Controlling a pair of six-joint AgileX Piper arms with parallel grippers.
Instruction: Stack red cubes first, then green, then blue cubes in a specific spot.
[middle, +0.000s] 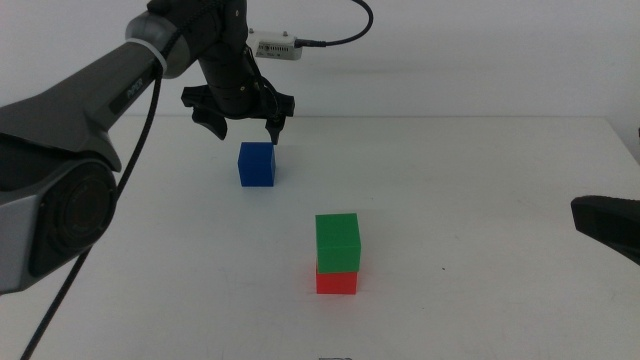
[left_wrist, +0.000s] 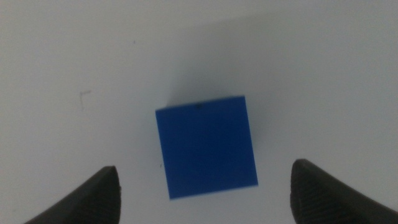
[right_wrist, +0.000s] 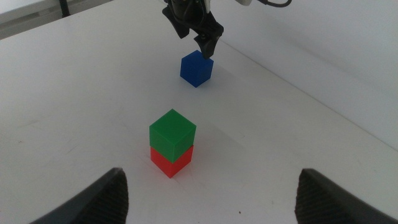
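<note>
1. We are looking at a plain white table (middle: 480, 220) that is filling most of the middle view; its far edge is running across the upper part of the frame, with a pale wall behind it and nothing else of the room showing.
2. We are seeing the left arm (middle: 90, 90) coming in from the upper left of the middle view, a large grey and black body with a black cable trailing down beside it.
3. The left gripper (middle: 245, 122) is hanging in the upper middle of that view, just above the blue cube (middle: 257, 164); its jaws are standing wide apart, gripping nothing. In the left wrist view the two dark jaws are sitting at either lower corner with the blue cube (left_wrist: 206, 146) between them, clear of both.
4. The right gripper (right_wrist: 211, 193) is waiting at the right edge of the middle view; in its own wrist view the jaws are standing wide apart and empty.
5. The green cube (middle: 338, 243) is sitting on top of the red cube (middle: 336, 281), a little below the centre of the middle view, its faces lined up with the red one's.
6. The blue cube is resting flat on the table up and to the left of that stack, well apart from it.
</note>
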